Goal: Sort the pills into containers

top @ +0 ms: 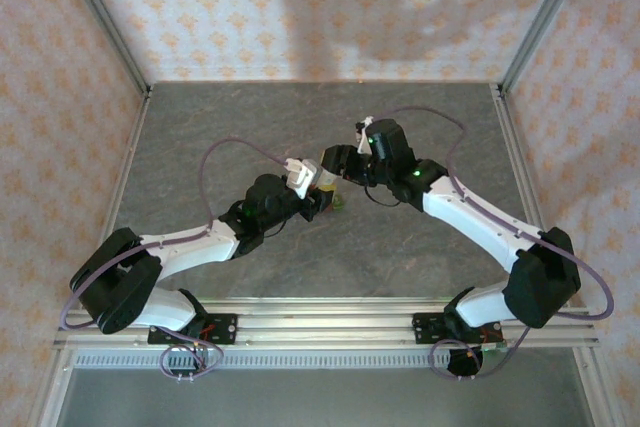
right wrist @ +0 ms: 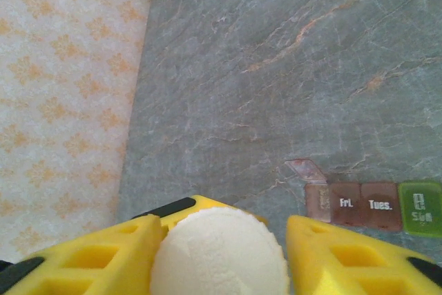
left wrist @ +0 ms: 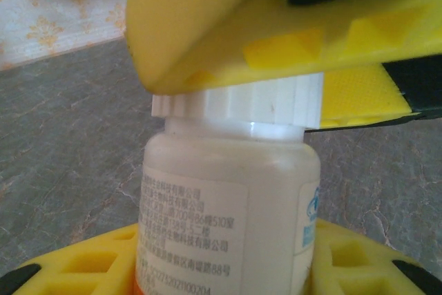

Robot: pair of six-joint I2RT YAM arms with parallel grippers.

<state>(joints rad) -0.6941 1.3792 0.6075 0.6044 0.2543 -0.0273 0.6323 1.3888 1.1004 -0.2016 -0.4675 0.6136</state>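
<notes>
Nearest to us, in the left wrist view, the left gripper [left wrist: 221,267] is closed part-way on the body of the white bottle [left wrist: 228,191], one yellow finger on each side of its base, and the bottle stands upright in that grip. At twelve o'clock above it sits the ribbed cap [left wrist: 235,101], and the right gripper [right wrist: 221,229] reaches across it from the right, jaws narrowed so that the pads look pressed to the cap on its near and far sides. We judge the coming move to be a twist about the bottle's long axis, which runs straight up between the right gripper's jaws. Farther off, in the right wrist view, the containers [right wrist: 373,205] lie flat on the grey table [right wrist: 276,67] at about three o'clock from that gripper, near but apart. Their long axis runs nine to three, with the green end at three and one lid at the nine end seemingly raised. Both arms are close to them, and we cannot say which is nearer.
</notes>
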